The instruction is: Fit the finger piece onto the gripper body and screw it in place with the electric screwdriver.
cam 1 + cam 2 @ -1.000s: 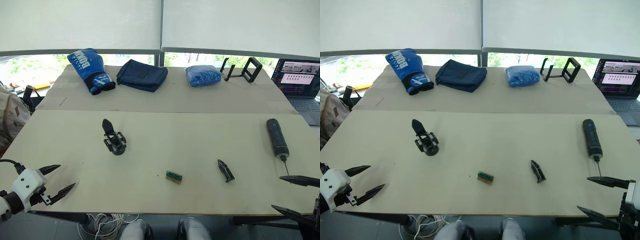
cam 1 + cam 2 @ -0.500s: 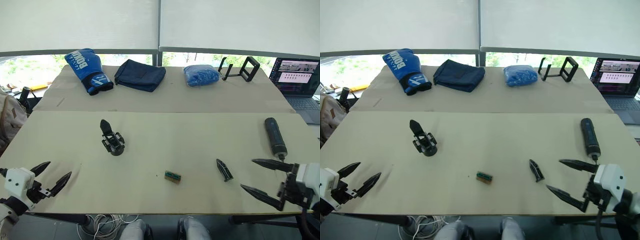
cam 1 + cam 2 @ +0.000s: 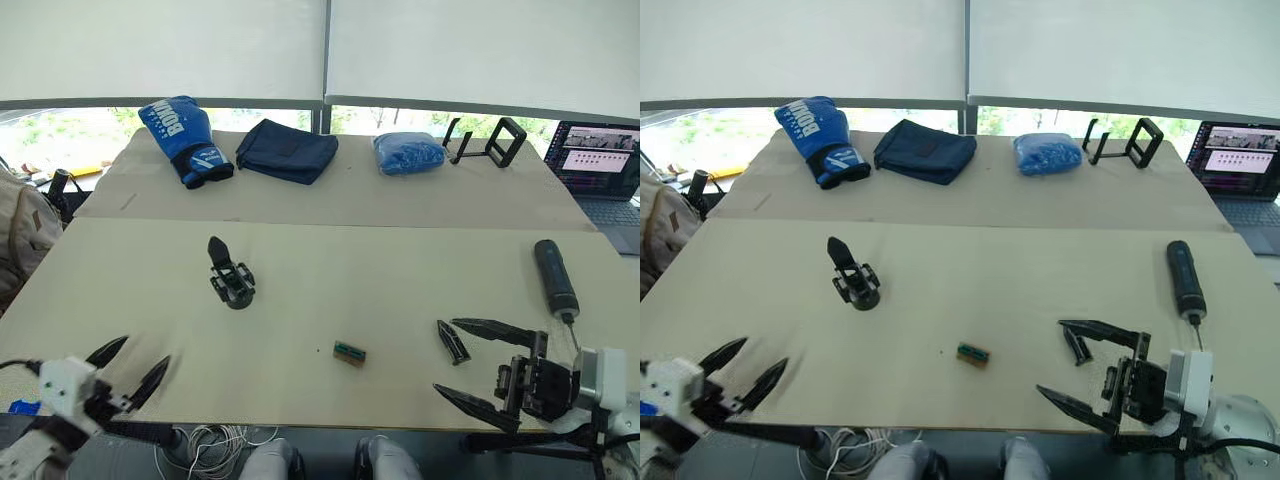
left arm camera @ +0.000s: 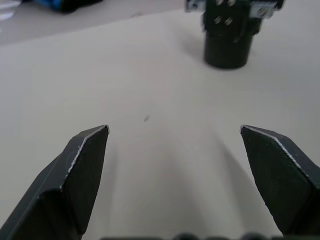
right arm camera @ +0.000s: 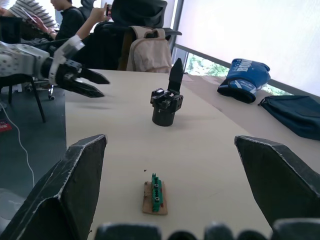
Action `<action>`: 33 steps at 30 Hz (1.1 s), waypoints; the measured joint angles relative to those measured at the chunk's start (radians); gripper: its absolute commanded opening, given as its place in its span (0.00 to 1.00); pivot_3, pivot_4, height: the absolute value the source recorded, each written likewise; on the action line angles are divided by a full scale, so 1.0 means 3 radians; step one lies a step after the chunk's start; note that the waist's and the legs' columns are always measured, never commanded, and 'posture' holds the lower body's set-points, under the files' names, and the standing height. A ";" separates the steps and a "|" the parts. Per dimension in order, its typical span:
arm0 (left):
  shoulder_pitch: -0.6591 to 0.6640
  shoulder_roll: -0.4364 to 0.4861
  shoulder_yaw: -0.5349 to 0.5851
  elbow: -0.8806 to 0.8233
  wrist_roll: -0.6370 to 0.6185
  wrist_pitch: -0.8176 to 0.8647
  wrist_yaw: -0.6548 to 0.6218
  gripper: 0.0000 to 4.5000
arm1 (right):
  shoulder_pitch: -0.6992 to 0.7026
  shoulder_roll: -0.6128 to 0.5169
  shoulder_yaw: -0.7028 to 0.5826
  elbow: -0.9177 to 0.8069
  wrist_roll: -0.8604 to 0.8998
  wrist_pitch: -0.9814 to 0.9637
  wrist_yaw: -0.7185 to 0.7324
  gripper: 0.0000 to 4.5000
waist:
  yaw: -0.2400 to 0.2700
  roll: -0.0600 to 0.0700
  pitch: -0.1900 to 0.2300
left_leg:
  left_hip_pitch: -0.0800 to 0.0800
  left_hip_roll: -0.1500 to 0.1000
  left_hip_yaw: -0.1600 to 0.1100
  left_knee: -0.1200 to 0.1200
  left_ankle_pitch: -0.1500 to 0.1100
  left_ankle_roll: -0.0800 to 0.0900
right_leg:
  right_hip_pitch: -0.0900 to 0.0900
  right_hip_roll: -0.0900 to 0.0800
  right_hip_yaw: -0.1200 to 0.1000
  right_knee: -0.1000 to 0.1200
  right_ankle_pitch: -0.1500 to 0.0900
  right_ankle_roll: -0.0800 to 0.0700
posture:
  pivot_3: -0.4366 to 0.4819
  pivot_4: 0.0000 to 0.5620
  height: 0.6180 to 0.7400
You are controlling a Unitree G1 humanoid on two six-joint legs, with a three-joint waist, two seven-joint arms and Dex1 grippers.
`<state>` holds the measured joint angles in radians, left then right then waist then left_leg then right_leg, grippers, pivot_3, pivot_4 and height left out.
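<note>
Finger piece [image 3: 452, 341]: we count one — flat on the table [image 3: 330, 250], just beside our right gripper [image 3: 474, 367].
Gripper body [image 3: 230, 276]: one, upright, left of centre.
Electric screwdriver [image 3: 554, 279]: one — right edge.
Right gripper: fingers wide apart.
Left gripper [image 3: 130, 365]: fingers apart, near edge.

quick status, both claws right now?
Left claw: open, empty.
Right claw: open, empty, beside the finger piece.
</note>
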<state>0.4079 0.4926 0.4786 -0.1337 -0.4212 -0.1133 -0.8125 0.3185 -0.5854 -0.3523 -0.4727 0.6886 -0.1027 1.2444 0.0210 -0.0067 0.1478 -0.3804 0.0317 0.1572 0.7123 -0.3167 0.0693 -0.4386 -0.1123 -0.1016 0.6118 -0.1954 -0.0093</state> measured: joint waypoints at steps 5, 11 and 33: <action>-0.0331 -0.0044 -0.0450 -0.0078 0.0312 0.0087 0.0202 0.99 | -0.0013 -0.0049 -0.0005 0.0120 0.0004 0.0004 0.0057 1.00 | -0.0016 -0.0001 -0.0002 | -0.0002 0.0001 0.0012 -0.0002 0.0009 -0.0010 | 0.0006 0.0016 -0.0006 0.0005 0.0011 0.0018 | 0.48 0.27 1.00; -0.0797 -0.0107 -0.0865 0.0129 0.0480 0.0354 0.0370 0.99 | 0.0042 -0.0051 -0.0028 0.0123 0.0004 0.0002 0.0057 1.00 | -0.0021 0.0000 -0.0002 | 0.0001 0.0001 0.0015 -0.0001 0.0009 -0.0010 | 0.0006 0.0020 -0.0006 0.0008 0.0011 0.0019 | 0.48 0.27 1.00; -0.1765 -0.0376 -0.1255 0.1142 0.0690 0.0110 0.0483 0.99 | 0.0280 -0.0036 -0.0118 -0.0122 -0.0010 -0.0003 -0.0226 1.00 | 0.0097 0.0046 -0.0027 | 0.0030 -0.0003 0.0018 -0.0001 -0.0002 0.0006 | 0.0022 0.0000 -0.0005 0.0003 0.0012 0.0023 | 0.48 0.27 1.00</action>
<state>-0.1217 0.3799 0.1020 0.2089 -0.2141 -0.0802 -0.6676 0.4025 -0.5962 -0.3878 -0.5092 0.6857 -0.1037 1.1766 0.0502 0.0070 0.1396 -0.3713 0.0308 0.1627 0.7121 -0.3174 0.0710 -0.4321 -0.1122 -0.1032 0.6127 -0.1919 -0.0024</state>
